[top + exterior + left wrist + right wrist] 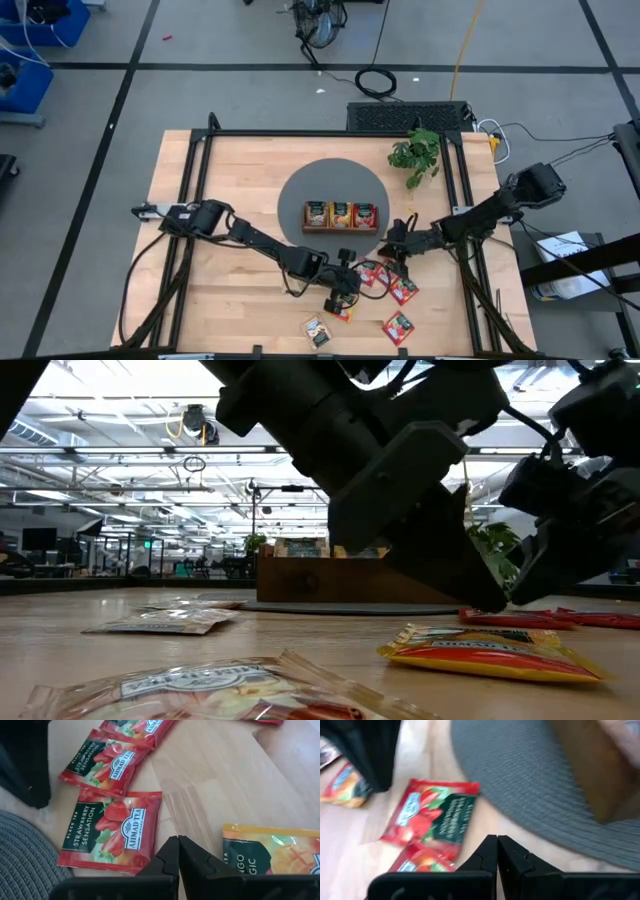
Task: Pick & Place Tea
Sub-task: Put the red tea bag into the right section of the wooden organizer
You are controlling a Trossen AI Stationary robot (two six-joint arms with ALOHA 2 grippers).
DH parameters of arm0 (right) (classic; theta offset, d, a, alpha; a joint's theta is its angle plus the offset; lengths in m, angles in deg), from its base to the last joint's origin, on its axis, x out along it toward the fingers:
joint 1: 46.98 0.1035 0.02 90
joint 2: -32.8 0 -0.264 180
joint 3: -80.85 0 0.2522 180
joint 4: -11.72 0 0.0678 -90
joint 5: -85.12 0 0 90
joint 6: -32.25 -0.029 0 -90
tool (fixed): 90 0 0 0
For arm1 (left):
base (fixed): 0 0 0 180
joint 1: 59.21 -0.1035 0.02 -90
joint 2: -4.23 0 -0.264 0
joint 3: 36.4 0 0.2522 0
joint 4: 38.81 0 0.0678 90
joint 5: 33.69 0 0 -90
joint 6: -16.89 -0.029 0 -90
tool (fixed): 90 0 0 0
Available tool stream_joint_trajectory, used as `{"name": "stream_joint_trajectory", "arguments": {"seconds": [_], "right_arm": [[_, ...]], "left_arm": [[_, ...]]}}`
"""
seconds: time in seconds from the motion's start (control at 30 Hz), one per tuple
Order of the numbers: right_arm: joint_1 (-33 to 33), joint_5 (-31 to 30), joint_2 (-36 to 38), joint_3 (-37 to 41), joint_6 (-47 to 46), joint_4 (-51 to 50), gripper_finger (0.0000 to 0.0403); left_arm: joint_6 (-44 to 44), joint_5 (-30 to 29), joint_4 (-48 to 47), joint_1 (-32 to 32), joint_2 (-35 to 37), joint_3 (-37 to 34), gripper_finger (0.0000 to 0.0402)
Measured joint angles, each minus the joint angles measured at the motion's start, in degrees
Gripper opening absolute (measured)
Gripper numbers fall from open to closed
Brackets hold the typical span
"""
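Note:
Several flat tea packets lie on the wooden table near its near edge. In the high view, red ones (pixel 375 272) (pixel 403 290) (pixel 398 325), an orange one (pixel 340 310) and a pale one (pixel 318 330) show. My left gripper (pixel 178 847) is shut and hovers between a red strawberry packet (pixel 112 832) and an orange mango packet (pixel 270 857). My right gripper (pixel 496 847) is shut, beside a red packet (pixel 432 817) at the edge of the grey mat (pixel 530 785). More packets stand in the wooden tray (pixel 340 215).
The tray stands on a round grey mat (pixel 300 190) at the table's middle. A green leafy plant (pixel 417 155) stands toward the far right. In the low view an orange packet (pixel 495 650) and pale packets (pixel 220 685) (pixel 165 622) lie in front. Bare wood shows on the left.

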Motion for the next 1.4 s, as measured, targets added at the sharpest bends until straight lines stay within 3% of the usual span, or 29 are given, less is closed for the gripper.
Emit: {"name": "stream_joint_trajectory", "arguments": {"seconds": [0.17, 0.33, 0.53, 0.9, 1.4], "right_arm": [[-2.4, 5.9, 0.6, -0.1, 3.6, 2.4, 0.0000], [-4.0, 12.4, 1.1, 0.0, -1.7, 1.4, 0.0006], [-4.9, 18.3, 1.0, 0.0, -6.7, -1.2, 0.0047], [-6.4, 18.0, 0.9, 0.0, -9.6, -1.1, 0.0134], [-6.3, 18.0, 0.3, -0.1, -10.2, -1.5, 0.0133]], "left_arm": [[0.2, 0.0, 0.6, 0.0, 0.0, 0.0, 0.0004], [0.0, 0.0, 0.4, -0.1, 0.0, 0.0, 0.0009], [0.0, 0.0, 0.5, -0.1, 0.0, 0.0, 0.0008], [-0.4, 0.7, 2.5, -1.0, -1.9, 0.0, 0.0004], [-0.2, 0.4, 3.9, -2.3, -2.0, 0.0, 0.0005]]}}
